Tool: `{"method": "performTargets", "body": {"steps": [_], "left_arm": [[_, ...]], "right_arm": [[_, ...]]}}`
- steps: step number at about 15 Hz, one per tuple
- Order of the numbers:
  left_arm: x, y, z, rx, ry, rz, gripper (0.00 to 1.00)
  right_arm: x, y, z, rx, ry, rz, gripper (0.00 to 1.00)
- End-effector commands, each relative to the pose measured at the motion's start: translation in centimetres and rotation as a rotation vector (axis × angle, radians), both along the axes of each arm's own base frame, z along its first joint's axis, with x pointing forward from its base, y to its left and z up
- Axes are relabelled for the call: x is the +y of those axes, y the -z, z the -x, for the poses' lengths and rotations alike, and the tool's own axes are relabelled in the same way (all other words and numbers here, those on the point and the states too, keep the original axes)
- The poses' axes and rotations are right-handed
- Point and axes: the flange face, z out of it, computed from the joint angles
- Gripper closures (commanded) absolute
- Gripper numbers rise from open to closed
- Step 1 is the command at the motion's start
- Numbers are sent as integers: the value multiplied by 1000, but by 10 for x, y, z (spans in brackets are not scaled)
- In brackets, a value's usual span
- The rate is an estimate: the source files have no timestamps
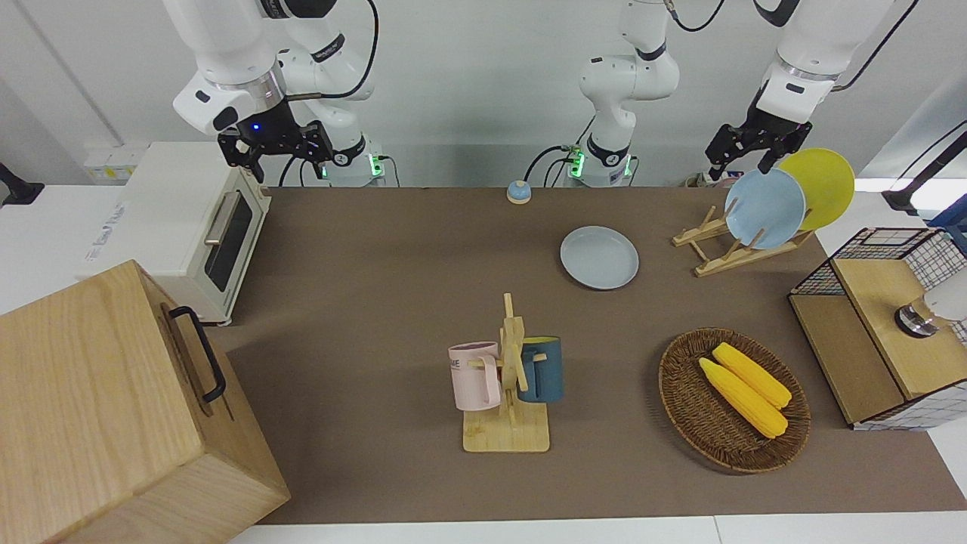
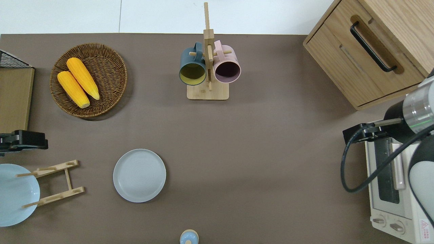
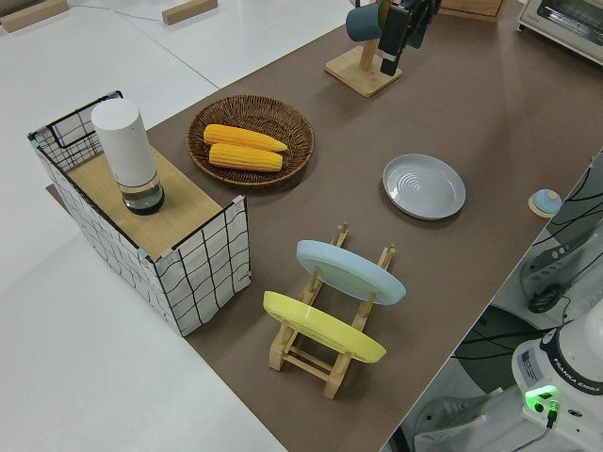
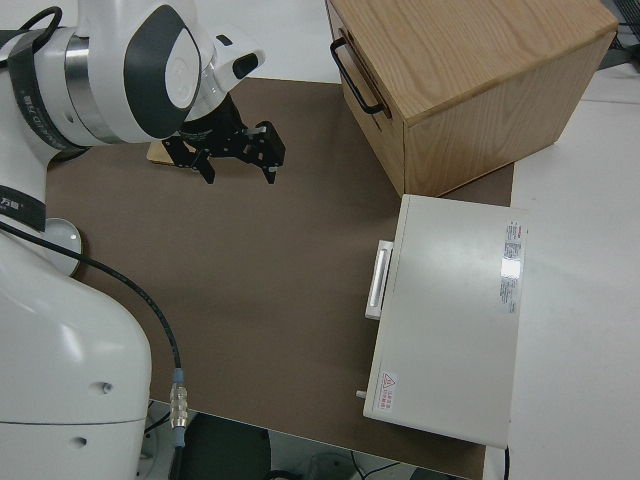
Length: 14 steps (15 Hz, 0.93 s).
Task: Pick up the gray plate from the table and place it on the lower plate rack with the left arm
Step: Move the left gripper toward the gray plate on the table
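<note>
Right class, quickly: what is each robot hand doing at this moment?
Left hand: holds nothing; open or shut cannot be told.
Right hand: open, holding nothing, parked.

The gray plate (image 1: 599, 258) looks smooth and a bit shiny. The plate rack (image 1: 729, 248) is pale bare wood. The basket (image 1: 733, 400) is rough brown wicker. The table cover (image 1: 378, 302) is matt brown.

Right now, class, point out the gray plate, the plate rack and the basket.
gray plate (image 2: 139, 180), overhead view, middle of its face.
plate rack (image 2: 68, 179), overhead view, bare crossbar between rails.
basket (image 2: 108, 73), overhead view, bare woven floor.
</note>
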Motion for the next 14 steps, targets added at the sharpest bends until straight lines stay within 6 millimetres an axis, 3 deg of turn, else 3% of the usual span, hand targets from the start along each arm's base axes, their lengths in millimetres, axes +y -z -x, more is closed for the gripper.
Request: {"method": "performTargets", "body": {"steps": [1, 8, 12, 14], "left_arm": [[-3, 32, 3, 60, 5, -4, 2], [-14, 105, 5, 90, 24, 2, 2], [-22, 168, 14, 77, 24, 60, 2], [-38, 204, 21, 64, 39, 54, 2]], "right_arm": [[-2, -5, 2, 1, 16, 9, 17], [-2, -5, 2, 1, 16, 9, 17], [-2, -5, 2, 1, 16, 9, 17], [-2, -5, 2, 1, 16, 9, 17]]}}
